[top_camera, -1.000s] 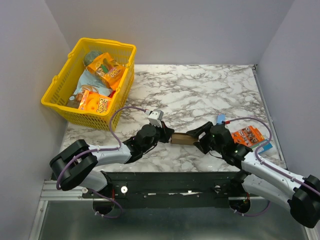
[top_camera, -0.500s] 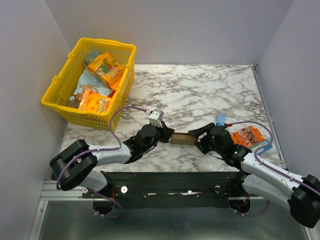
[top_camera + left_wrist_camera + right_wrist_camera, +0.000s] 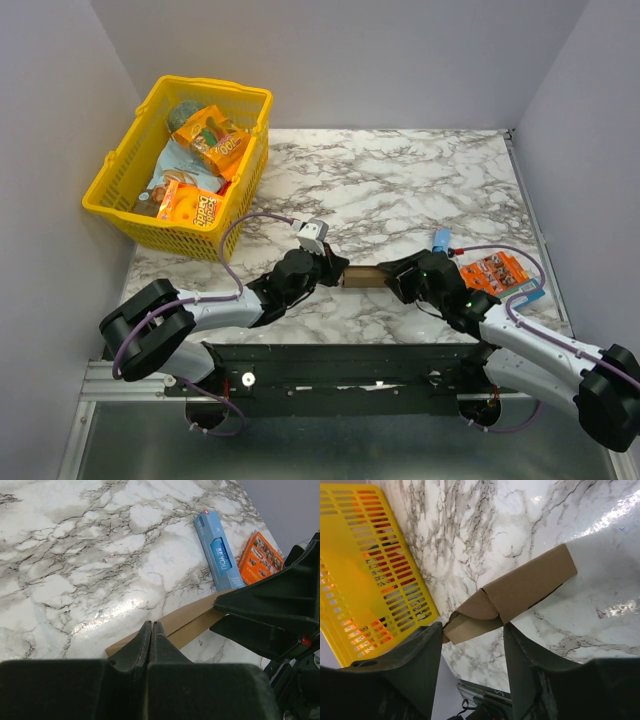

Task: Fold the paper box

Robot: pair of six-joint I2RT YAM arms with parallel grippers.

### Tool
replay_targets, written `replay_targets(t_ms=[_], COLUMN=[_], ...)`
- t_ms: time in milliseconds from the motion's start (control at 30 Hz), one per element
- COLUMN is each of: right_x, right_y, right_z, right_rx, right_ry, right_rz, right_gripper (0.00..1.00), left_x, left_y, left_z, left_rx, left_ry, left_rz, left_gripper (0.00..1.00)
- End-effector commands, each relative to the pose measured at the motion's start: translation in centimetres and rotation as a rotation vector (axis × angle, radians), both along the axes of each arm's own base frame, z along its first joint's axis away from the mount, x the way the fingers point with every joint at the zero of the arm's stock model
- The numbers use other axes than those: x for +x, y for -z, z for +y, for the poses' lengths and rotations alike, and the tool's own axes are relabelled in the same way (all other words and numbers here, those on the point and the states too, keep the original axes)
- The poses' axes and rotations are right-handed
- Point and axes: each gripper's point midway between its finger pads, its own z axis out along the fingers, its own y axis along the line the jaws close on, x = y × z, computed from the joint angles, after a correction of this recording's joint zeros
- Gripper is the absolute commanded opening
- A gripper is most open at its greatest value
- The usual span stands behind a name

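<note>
The paper box (image 3: pixel 363 277) is a flat brown cardboard piece held just above the marble table between my two arms. My left gripper (image 3: pixel 340 272) is shut on its left end; in the left wrist view the fingertips (image 3: pixel 151 626) press together on the cardboard (image 3: pixel 192 620). My right gripper (image 3: pixel 393 276) is open at the box's right end. In the right wrist view its gripper (image 3: pixel 472 630) straddles the rounded end flap of the box (image 3: pixel 525 587), one finger on each side. I cannot tell whether the fingers touch it.
A yellow basket (image 3: pixel 130 215) of snack packets stands at the back left and shows in the right wrist view (image 3: pixel 365 570). An orange printed packet (image 3: pixel 495 270) lies right of the right gripper. A slim blue packet (image 3: pixel 217 550) lies beside the orange one (image 3: pixel 262 555).
My right gripper has partly closed, and its fingers are still around the box's right end. The left gripper and the box have stayed in place.
</note>
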Motion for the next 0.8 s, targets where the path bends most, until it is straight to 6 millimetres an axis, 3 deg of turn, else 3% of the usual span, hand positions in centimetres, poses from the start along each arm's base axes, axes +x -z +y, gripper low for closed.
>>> replay_targets(t_ms=[0, 300, 767], right_x=[0.1, -0.2, -1.2], right_y=[1.8, 2.9, 5.6], right_z=[-1.2, -1.4, -1.9], right_rx=[-0.050, -0.055, -0.065], right_ry=[0.045, 0.054, 0.070], right_rz=[0.026, 0.053, 0.128], right_gripper=[0.54, 0.40, 0.33], left_x=[-3.4, -3.5, -3.6], left_y=[8.6, 8.7, 8.5], left_z=[3.5, 3.3, 3.1], left_rx=[0.289, 0.294, 0.295], left_ry=[0.041, 0.046, 0.052], left_rz=[0.179, 0.180, 0.176], left_gripper=[0.02, 0.02, 0.02])
